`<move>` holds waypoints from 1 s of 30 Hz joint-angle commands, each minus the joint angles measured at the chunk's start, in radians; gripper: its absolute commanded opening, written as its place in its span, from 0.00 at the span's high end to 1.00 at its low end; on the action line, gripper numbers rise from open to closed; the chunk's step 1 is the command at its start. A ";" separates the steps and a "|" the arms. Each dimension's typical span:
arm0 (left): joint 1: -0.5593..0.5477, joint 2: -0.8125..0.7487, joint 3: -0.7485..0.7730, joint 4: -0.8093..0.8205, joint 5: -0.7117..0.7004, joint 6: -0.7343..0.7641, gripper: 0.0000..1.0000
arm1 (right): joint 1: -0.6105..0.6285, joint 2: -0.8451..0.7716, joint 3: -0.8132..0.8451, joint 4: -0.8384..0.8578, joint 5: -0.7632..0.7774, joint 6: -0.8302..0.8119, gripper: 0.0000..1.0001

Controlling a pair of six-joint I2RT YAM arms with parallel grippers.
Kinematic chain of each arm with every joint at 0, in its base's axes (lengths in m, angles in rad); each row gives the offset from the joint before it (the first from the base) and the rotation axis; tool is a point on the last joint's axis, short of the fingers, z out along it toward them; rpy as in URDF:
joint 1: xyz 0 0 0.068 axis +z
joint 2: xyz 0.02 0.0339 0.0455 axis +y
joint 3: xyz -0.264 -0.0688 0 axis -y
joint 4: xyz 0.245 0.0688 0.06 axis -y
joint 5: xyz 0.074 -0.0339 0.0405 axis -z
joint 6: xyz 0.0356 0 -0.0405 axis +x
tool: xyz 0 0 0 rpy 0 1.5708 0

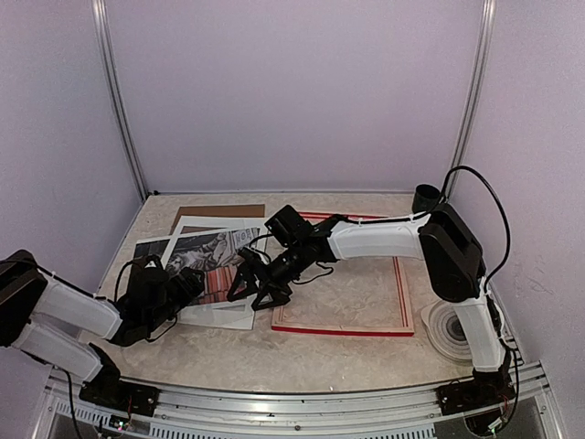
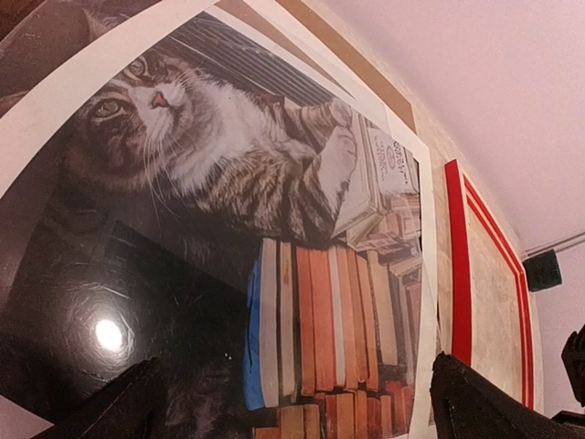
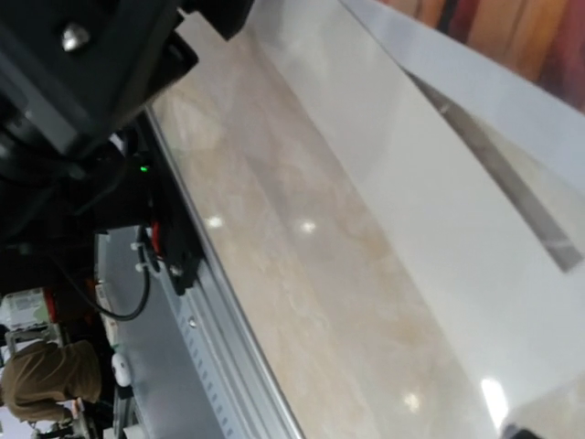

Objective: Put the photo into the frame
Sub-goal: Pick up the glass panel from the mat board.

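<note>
Red near edge of frame (image 1: 338,329) overhead only; left end effector (image 1: 194,285), right end effector (image 1: 258,291) agape, empty.

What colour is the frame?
Red. The frame shows best in the top view.

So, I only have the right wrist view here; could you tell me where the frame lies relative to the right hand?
Observer: The frame lies flat on the table, right of centre. The right hand hangs open by its left edge.
Operator: Thank you. And where is the photo?
Observer: The photo lies face up just left of the frame, not in it.
Operator: Is the left hand holding it?
Observer: No, the left hand is open over the photo and grips nothing.
</note>
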 commanded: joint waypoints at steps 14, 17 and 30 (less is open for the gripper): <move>-0.041 0.138 0.000 0.054 0.057 -0.053 0.01 | -0.039 0.066 -0.109 0.449 -0.089 0.189 0.02; -0.043 0.143 0.000 0.057 0.057 -0.056 0.01 | -0.038 0.082 -0.115 0.485 -0.092 0.220 0.02; -0.053 0.134 -0.003 0.063 0.060 -0.057 0.01 | -0.042 0.168 -0.066 0.529 -0.100 0.296 0.24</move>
